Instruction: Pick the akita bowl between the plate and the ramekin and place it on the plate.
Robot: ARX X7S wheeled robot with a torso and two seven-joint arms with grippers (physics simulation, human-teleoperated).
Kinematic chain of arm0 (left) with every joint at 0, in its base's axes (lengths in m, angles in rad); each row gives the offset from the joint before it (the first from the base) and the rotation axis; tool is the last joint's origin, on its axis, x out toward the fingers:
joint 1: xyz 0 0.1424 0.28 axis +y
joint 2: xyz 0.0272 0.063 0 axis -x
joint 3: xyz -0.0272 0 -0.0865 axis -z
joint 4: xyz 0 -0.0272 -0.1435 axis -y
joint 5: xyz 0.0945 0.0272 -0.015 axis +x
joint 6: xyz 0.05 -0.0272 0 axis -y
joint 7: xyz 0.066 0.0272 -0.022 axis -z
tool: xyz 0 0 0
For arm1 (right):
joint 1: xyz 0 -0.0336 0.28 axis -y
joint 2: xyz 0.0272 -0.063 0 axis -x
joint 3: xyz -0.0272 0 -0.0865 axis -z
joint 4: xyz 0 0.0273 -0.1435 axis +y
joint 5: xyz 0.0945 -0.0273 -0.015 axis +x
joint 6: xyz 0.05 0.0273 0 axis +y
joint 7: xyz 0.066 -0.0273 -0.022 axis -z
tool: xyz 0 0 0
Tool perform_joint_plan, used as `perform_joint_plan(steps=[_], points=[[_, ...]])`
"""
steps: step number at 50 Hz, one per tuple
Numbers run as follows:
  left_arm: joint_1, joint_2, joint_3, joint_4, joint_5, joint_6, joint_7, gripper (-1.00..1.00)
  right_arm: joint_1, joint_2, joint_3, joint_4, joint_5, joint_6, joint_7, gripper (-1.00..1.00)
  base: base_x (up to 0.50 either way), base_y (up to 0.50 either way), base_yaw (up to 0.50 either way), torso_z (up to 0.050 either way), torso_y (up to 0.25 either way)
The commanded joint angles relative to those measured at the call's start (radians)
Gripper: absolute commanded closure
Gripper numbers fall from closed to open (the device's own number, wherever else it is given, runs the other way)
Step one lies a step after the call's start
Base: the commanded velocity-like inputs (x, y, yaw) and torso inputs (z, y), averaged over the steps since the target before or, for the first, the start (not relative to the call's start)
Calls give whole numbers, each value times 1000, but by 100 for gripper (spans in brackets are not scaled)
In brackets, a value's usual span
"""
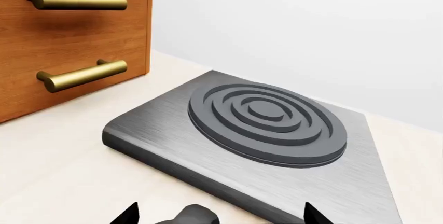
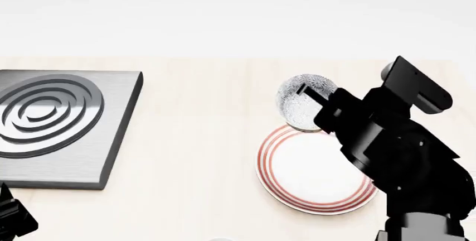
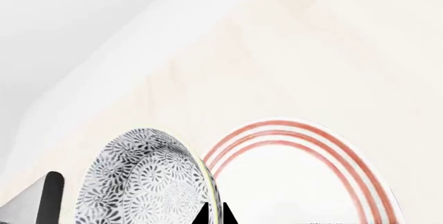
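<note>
From my head cam the right hand (image 2: pixel 316 102) has the akita bowl (image 2: pixel 301 102) pinched by its rim, tipped on its side and hanging over the far edge of the plate (image 2: pixel 297 165), with the big black arm blocking most of the plate's right side; the right wrist cam is the one that really shows the grip, one dark finger on the patterned outside of the bowl (image 3: pixel 149 182) and another on the other side of its rim, red rings of the plate (image 3: pixel 304 146) right beside it; the left wrist cam sees none of that, just the grey burner slab (image 1: pixel 266 125) on the pale tabletop (image 1: pixel 62 167) and a wooden drawer front (image 1: pixel 69 32) with brass handles (image 1: pixel 80 74); left hand (image 1: pixel 218 214) looks spread apart with nothing between the tips; the head cam only catches the burner slab (image 2: pixel 52 124) off to the left, well apart from the plate.
</note>
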Motion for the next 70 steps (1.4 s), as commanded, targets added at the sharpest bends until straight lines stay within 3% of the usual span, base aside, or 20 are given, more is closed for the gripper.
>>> perform_joint_plan(steps=[1, 5, 32, 54, 70], points=[[-1, -1, 3, -2, -1, 3, -1, -100, 87, -23, 2, 220, -34, -123, -57, 100, 0, 0, 0, 0, 0], [-1, -2, 3, 2, -3, -1, -3, -100, 125, -35, 14, 323, -51, -191, -62, 100, 0, 0, 0, 0, 0], [-2, -5, 8, -2, -8, 3, -5, -100, 84, -65, 319, 327, -282, -201, 11, 100, 0, 0, 0, 0, 0], [-5, -6, 12, -11, -8, 10, -7, -100, 57, -86, 609, 327, -528, -217, 0, 100, 0, 0, 0, 0, 0], [-1, -12, 13, 0, -15, 5, -11, -100, 48, -102, 745, 327, -650, -228, -13, 100, 0, 0, 0, 0, 0]])
